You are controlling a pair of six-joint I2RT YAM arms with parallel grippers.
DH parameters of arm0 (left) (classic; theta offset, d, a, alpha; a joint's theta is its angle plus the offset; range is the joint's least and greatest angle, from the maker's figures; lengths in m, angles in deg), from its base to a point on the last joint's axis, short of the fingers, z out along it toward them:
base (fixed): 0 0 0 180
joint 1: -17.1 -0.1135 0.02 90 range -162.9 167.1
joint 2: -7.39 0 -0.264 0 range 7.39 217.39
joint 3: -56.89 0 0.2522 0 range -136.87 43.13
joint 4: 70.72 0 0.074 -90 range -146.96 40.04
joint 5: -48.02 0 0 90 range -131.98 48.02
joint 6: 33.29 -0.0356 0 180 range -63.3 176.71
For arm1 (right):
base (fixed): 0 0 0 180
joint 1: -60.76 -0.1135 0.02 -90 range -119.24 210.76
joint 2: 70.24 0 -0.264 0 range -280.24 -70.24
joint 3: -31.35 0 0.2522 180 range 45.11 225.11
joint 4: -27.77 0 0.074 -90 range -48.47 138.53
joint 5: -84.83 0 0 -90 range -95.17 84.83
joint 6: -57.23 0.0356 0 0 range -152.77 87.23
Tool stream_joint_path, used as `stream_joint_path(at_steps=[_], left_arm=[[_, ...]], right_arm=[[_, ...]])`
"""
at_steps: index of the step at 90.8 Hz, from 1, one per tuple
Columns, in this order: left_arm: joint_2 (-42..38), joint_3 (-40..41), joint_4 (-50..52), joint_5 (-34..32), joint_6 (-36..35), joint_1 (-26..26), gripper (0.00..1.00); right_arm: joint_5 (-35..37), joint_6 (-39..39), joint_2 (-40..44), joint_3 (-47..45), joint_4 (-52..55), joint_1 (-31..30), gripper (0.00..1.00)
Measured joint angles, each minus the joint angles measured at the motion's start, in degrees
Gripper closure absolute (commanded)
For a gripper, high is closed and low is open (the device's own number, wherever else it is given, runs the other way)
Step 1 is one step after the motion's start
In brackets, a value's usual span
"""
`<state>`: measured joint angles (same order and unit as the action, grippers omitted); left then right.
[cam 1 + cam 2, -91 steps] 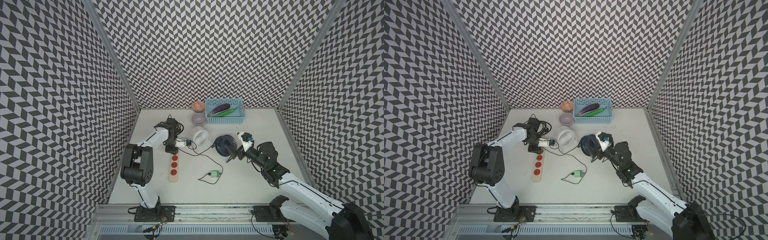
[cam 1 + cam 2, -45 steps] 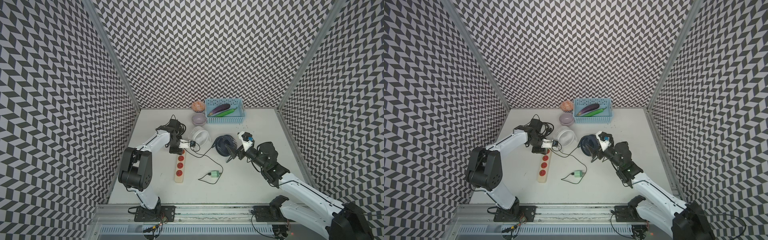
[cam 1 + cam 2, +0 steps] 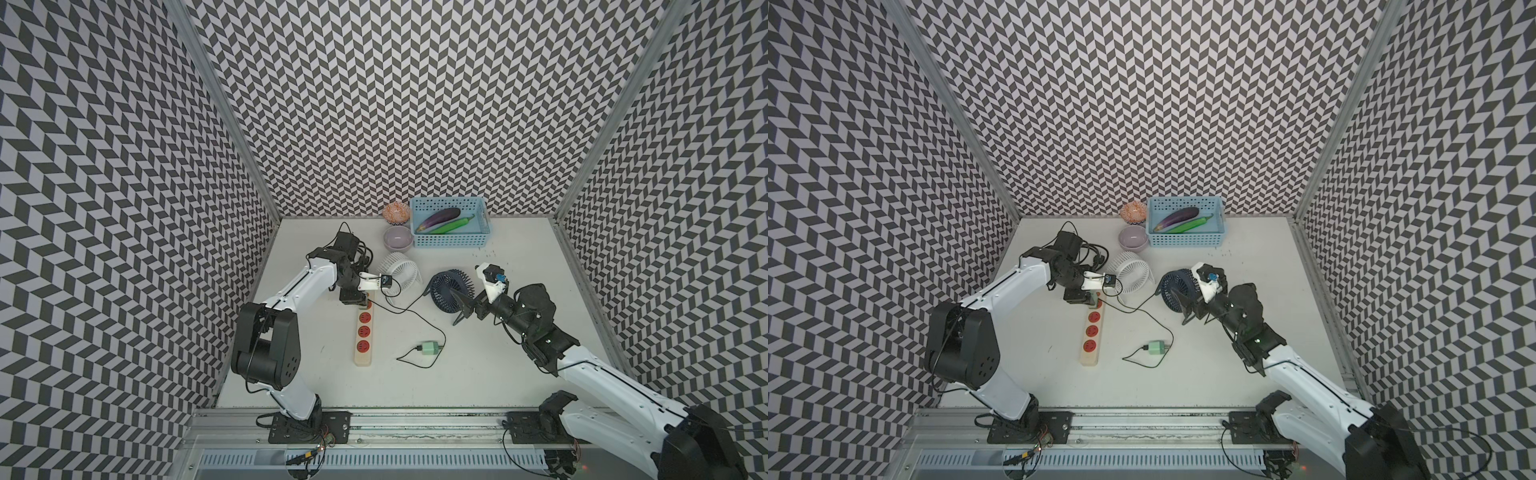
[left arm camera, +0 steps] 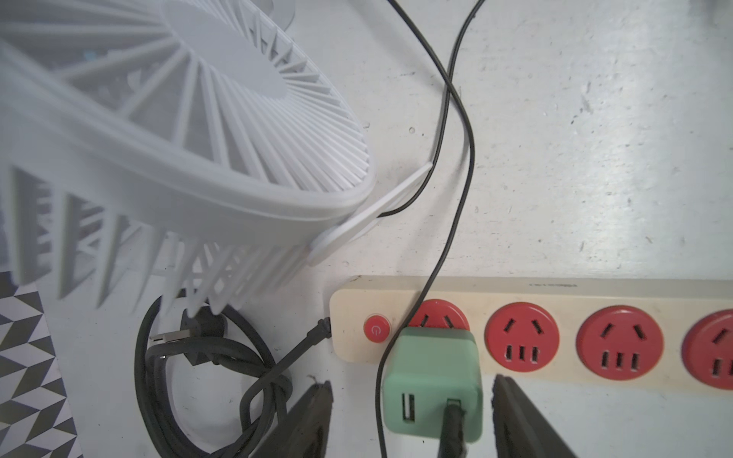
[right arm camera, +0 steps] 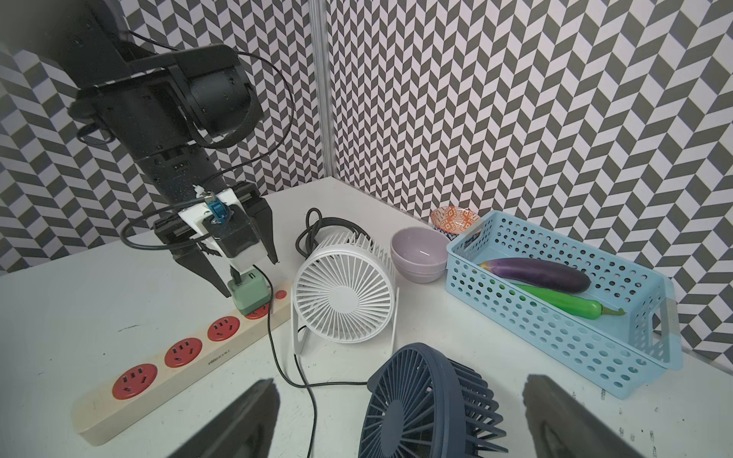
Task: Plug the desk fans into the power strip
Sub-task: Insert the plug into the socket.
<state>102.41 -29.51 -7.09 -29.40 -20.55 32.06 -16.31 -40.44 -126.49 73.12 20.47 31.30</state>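
**White table (image 3: 498, 374): plugging looks all but done**

Zigzag walls (image 3: 395, 104) enclose the table, and the power strip (image 4: 555, 291) lies lengthwise near the left arm. A green adapter (image 4: 432, 372) stands in the end socket beside the red switch (image 4: 377, 328) and appears pushed home. The left gripper (image 4: 411, 380) straddles it with jaws parted, touching neither side and holding nothing. The right gripper (image 5: 398, 381) gapes wide and empty by the dark blue fan (image 5: 424, 404). A white fan (image 5: 343, 293) sits beside the strip. I cannot trace which fan's cord feeds the adapter. Probably only withdrawing remains.
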Motion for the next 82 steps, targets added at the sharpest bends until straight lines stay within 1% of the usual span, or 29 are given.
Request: stream_joint_path(at_steps=[7, 11, 18, 36, 47, 64, 70, 82], left_arm=[[-0.22, -0.24, 0.46, 0.79, 0.46, 0.00, 0.34], [-0.70, -0.26, 0.76, 1.31, 0.81, 0.00, 0.30], [-2.14, -0.57, 1.36, 2.40, 1.57, 0.00, 0.26], [-7.78, -2.08, 0.31, 5.35, 6.47, 0.00, 0.19], [-11.04, -2.49, -2.40, 6.80, 11.74, 0.02, 0.17], [-14.53, -2.47, -7.61, 7.69, 22.47, 0.02, 0.17], [-15.63, -2.38, -10.12, 7.21, 26.51, 0.02, 0.17], [-18.91, -0.90, -17.03, 4.44, 35.10, 0.02, 0.14]], right_arm=[[0.00, 0.00, 0.00, -0.02, -0.02, 0.00, 0.00], [0.00, 0.00, 0.00, -0.02, -0.02, 0.00, 0.00], [0.04, 0.02, 0.00, -0.02, -0.02, 0.00, 0.00], [0.79, 0.70, 0.00, -0.04, -0.07, 0.00, 0.00], [1.07, 1.31, 0.00, -0.02, -0.07, 0.00, 0.00], [-0.17, 1.95, 0.44, -0.04, -0.07, 0.00, 0.00], [-0.66, 2.38, 0.57, -0.04, -0.09, 0.00, 0.00], [-1.68, 2.75, 0.57, -0.04, -0.02, 0.00, 0.00]])
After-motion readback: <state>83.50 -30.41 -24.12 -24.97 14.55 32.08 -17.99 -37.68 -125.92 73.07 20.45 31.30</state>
